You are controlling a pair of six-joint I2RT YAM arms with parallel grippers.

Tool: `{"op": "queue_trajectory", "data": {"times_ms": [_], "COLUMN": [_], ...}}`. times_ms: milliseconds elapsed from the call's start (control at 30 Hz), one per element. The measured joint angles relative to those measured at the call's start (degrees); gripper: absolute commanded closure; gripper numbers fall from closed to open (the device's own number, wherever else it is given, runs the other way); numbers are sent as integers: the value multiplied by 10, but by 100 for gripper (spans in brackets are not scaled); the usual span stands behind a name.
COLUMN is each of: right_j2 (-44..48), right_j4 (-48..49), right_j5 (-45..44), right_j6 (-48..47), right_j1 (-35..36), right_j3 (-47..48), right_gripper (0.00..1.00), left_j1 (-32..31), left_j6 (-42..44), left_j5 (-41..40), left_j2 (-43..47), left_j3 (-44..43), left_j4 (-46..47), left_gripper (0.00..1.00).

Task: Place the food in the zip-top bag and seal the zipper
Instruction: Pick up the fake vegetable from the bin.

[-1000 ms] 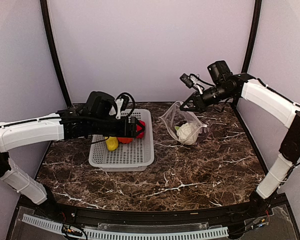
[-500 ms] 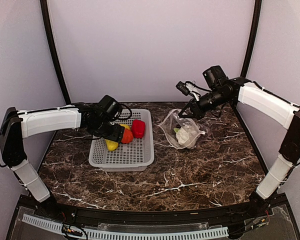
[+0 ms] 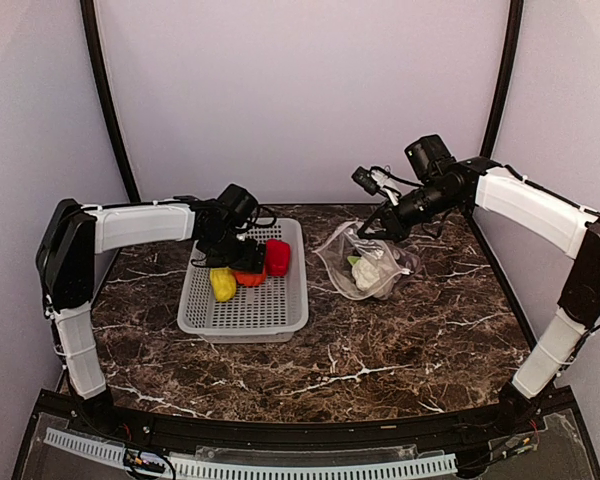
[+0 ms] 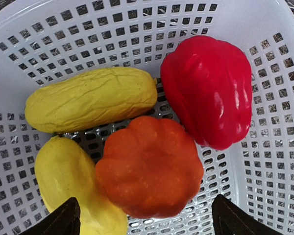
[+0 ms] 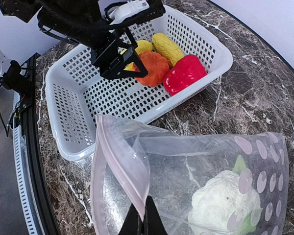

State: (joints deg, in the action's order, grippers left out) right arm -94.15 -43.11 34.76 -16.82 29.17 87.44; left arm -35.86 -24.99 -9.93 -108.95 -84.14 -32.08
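Hovering over the basket (image 4: 264, 171), the left tool (image 4: 147, 221) has its jaws spread wide and holds nothing, with the orange piece (image 4: 149, 166) lined up between them. That looks like the next pick. Across the counter (image 3: 380, 340), the right tool (image 5: 143, 218) is pinched together on the bag (image 5: 186, 161) at its zipper (image 5: 118, 161), lifting the mouth so it gapes toward the basket. One white piece (image 5: 218, 203) lies inside the bag; the rest of the food is in the basket.

To do this well, I'd bring the jaws straight down around the orange piece at its widest part (it's lumpy, so a low, centred grip should sit firmest). Watch the crowding: the red piece (image 4: 208, 90) touches it on one side, and the two yellow pieces (image 4: 90, 98) press in on the other. One fingertip hangs right above the lower yellow one, so a small shift toward the bare mesh would likely spare a collision.

As for room, the basket wall curves up close behind the red piece, so lift clear before travelling. A bare strip of counter lies between basket and bag. The mouth is floppy and not wide, so approach it squarely and stay clear of the right tool at the lip.
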Motion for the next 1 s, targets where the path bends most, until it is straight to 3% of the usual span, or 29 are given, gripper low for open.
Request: {"op": "queue_trajectory", "data": {"times_ms": [100,700,767,833,1000], "right_j2": [0,2,2,2,2], "right_j4": [2,3,3,3,3], "right_j5": [0,4,6,6,8], "right_j6": [0,-1,-1,-1,-1], "right_j1": [0,0,0,0,0], "right_j3": [-3,-15,-16,-16,-16], "right_gripper": [100,100,100,100,100], "left_j1": [3,6,6,5,5], "left_j6": [0,14,14,16,20], "left_j5": [5,14,16,15,13], "left_j2": [-24,-86,-88,-92,-99], "left_j3": [-21,-73,-74,-76,-77], "left_j4": [-3,-31,-34,-35,-37], "left_gripper": [1,1,3,13,25]}}
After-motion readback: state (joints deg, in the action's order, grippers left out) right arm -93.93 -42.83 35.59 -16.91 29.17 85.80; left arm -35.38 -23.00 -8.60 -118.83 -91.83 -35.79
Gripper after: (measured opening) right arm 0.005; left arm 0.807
